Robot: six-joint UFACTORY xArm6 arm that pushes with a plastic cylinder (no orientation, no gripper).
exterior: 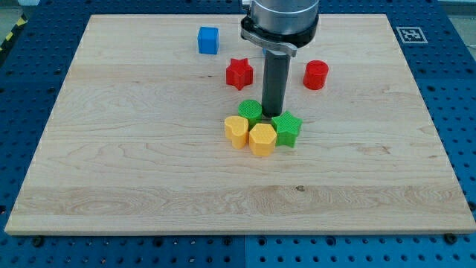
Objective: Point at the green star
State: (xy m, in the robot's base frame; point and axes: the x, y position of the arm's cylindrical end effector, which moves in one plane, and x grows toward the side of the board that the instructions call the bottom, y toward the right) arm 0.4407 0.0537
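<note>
The green star (286,129) lies near the board's middle, at the right end of a tight cluster. My tip (271,115) stands just to the star's upper left, touching or nearly touching it, between it and a green cylinder (250,112). Below the tip sit a yellow hexagon block (262,139) and a yellow heart-shaped block (236,131). The rod rises straight up to the arm's grey body at the view's top.
A red star (239,73) and a red cylinder (315,75) lie above the cluster, left and right of the rod. A blue cube (208,40) sits near the top edge. The wooden board (111,171) lies on a blue perforated table.
</note>
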